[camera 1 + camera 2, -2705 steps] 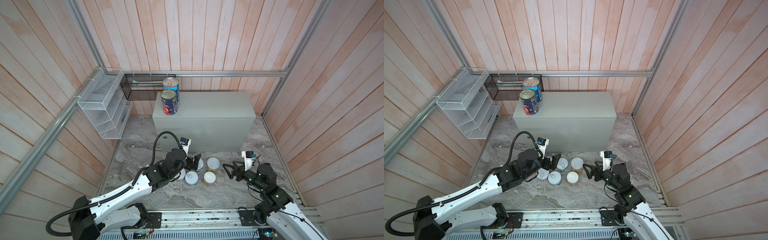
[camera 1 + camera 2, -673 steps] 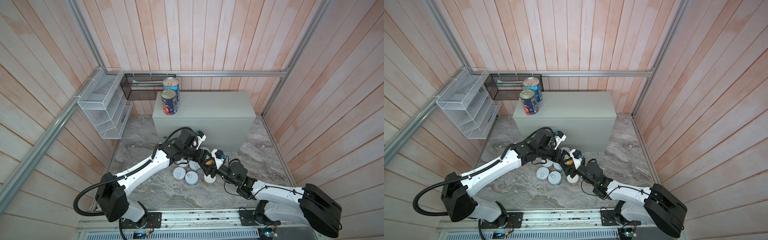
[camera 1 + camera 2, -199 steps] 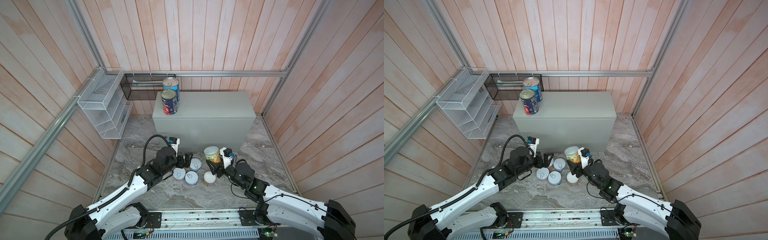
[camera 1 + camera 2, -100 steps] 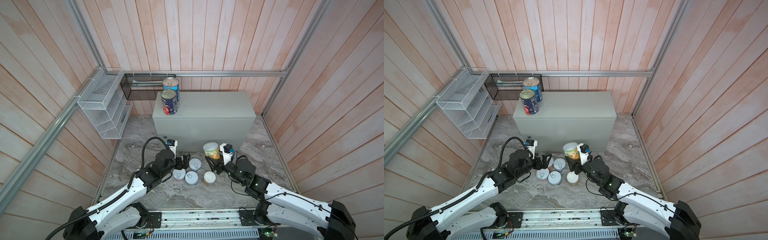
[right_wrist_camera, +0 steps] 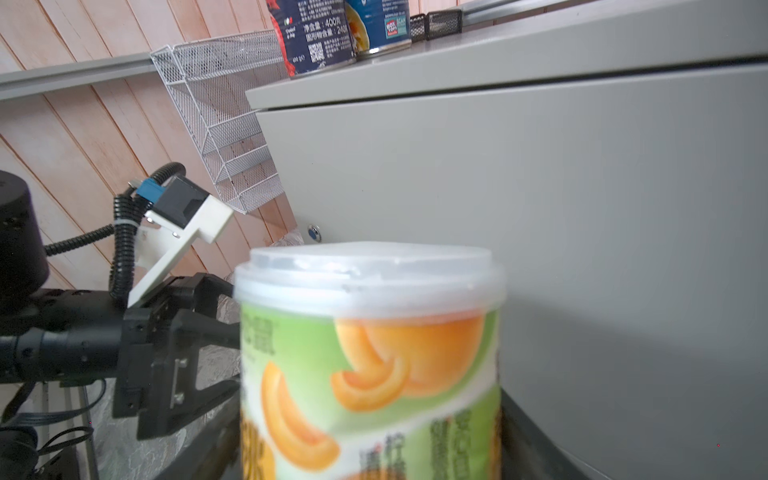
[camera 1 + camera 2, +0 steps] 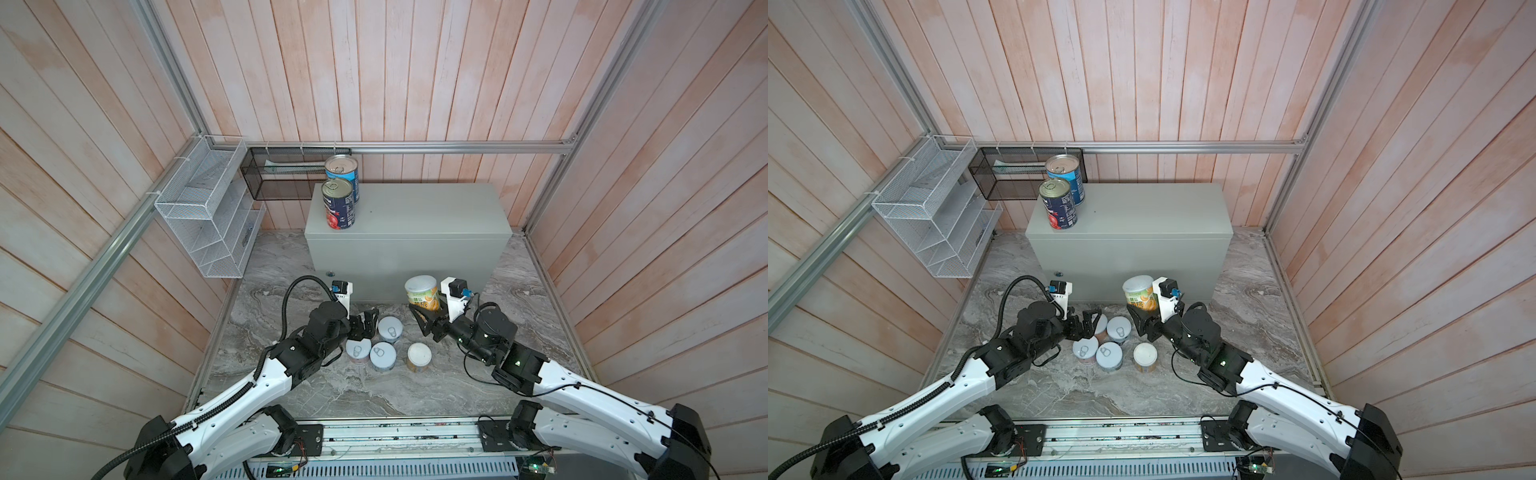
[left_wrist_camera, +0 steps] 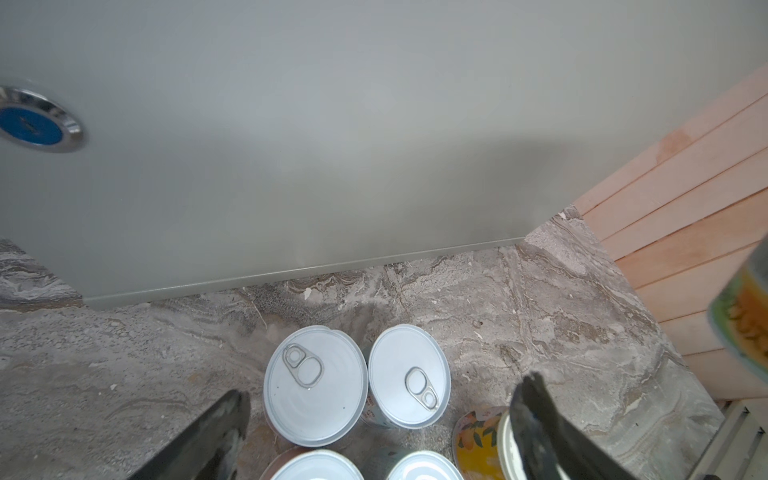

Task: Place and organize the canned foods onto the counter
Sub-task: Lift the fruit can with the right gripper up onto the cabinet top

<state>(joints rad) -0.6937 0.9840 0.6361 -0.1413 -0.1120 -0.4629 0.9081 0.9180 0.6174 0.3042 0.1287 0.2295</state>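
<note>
My right gripper (image 6: pixel 426 319) is shut on a yellow-green, white-lidded can (image 6: pixel 422 293) (image 5: pixel 370 353) and holds it upright above the marble floor, just before the front of the grey counter (image 6: pixel 415 212). A navy tomato can (image 6: pixel 338 204) and a light blue can (image 6: pixel 341 168) stand at the far left of the counter's top. Several short pale pull-tab cans (image 6: pixel 390 328) (image 7: pixel 316 384) cluster on the floor beside a second white-lidded can (image 6: pixel 419 356). My left gripper (image 6: pixel 365 326) (image 7: pixel 384 388) hangs open just above and beside them, with nothing between its fingers (image 7: pixel 216 432).
A white wire rack (image 6: pixel 208 216) hangs on the left wall and a black mesh basket (image 6: pixel 282 178) sits behind the counter's left end. Wooden walls close in on both sides. The counter's round lock (image 7: pixel 35 120) faces the left arm.
My right gripper has carried the yellow-green can a little higher and nearer to the counter's front. The left gripper has stayed open by the short cans, hardly moving.
</note>
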